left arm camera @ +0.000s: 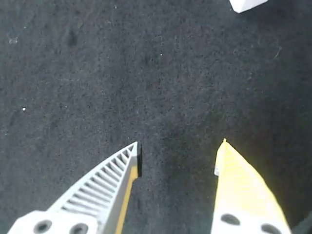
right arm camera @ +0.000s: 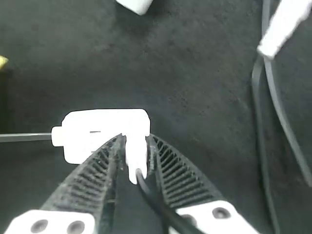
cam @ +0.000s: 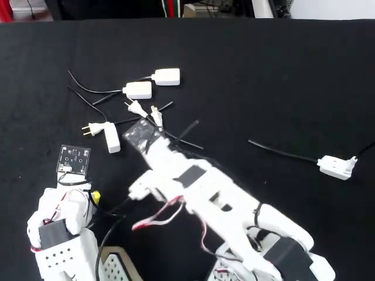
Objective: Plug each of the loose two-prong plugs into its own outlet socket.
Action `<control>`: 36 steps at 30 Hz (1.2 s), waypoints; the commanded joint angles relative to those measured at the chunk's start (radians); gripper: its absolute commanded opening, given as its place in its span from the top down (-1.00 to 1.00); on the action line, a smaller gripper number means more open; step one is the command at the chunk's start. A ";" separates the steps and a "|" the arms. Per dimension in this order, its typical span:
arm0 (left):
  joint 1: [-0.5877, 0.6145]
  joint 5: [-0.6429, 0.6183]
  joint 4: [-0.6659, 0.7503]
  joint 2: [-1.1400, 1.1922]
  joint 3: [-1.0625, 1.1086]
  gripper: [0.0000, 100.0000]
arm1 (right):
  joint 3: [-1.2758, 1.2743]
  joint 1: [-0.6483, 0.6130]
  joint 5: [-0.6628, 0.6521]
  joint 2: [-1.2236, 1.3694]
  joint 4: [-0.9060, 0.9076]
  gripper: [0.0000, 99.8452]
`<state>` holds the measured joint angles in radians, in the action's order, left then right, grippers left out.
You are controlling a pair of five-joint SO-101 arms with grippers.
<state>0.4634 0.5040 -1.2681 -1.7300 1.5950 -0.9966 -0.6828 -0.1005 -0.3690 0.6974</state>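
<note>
The right gripper (right arm camera: 135,141) is clamped on a white two-prong plug (right arm camera: 137,163), with its ribbed fingers (right arm camera: 100,170) pinching the plug's sides. The plug's long axis runs along the fingers, front end away from the wrist. Its black cable (right arm camera: 156,204) trails back between them. Just beyond that front end lies a white outlet socket (right arm camera: 100,131), long axis crosswise to the plug. Whether plug and socket touch cannot be told.

From above, the right arm (cam: 205,196) stretches from the near right toward a cluster at the far left. There a middle socket (cam: 139,89) and a rear socket (cam: 167,76) lie side by side. A near-left socket (cam: 111,137) lies closer in, and a loose plug (cam: 88,129) sits just left of it, prongs pointing left. Far to the right, a right-hand socket (cam: 334,167) seems to have a plug seated in its right end.

The left gripper (left arm camera: 179,143) hangs at the near left with its fingers spread apart over the bare black table (left arm camera: 146,73).
</note>
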 commanded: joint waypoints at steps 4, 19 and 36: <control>0.001 0.011 -0.008 -0.005 -0.005 0.49 | 0.010 0.272 -0.133 0.005 0.126 0.98; 0.001 0.011 -0.008 -0.005 -0.005 0.49 | 0.113 1.361 -0.786 0.012 0.123 0.98; 0.001 0.011 -0.008 -0.005 -0.005 0.49 | -0.018 1.669 -0.931 0.012 -0.180 0.69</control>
<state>0.4634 0.5040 -1.2681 -1.7300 1.5950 -1.0042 0.9666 -1.0257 -0.3506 0.5347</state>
